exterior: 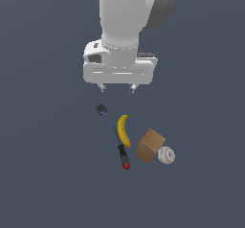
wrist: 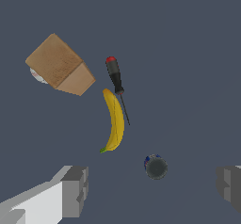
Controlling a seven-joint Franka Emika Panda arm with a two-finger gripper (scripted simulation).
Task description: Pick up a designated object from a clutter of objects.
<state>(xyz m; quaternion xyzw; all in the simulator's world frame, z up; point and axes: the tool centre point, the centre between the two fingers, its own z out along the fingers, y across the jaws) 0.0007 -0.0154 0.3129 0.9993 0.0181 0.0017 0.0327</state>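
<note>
The designated object, a small dark round can (exterior: 100, 109) (wrist: 156, 167) with a blue band, stands apart from the rest of the clutter, toward the exterior view's left. My gripper (exterior: 117, 87) (wrist: 153, 188) hangs above the surface, open and holding nothing, with the can below it and slightly toward the exterior view's left. In the wrist view the can lies between the two fingers (wrist: 75, 190). A yellow banana (exterior: 124, 130) (wrist: 114, 121) lies close by.
A black-and-red screwdriver (exterior: 122, 151) (wrist: 116, 79) lies alongside the banana. A brown cardboard box (exterior: 150, 145) (wrist: 60, 65) stands beyond it, with a white baseball (exterior: 166, 155) (wrist: 37, 76) touching it and mostly hidden behind the box in the wrist view.
</note>
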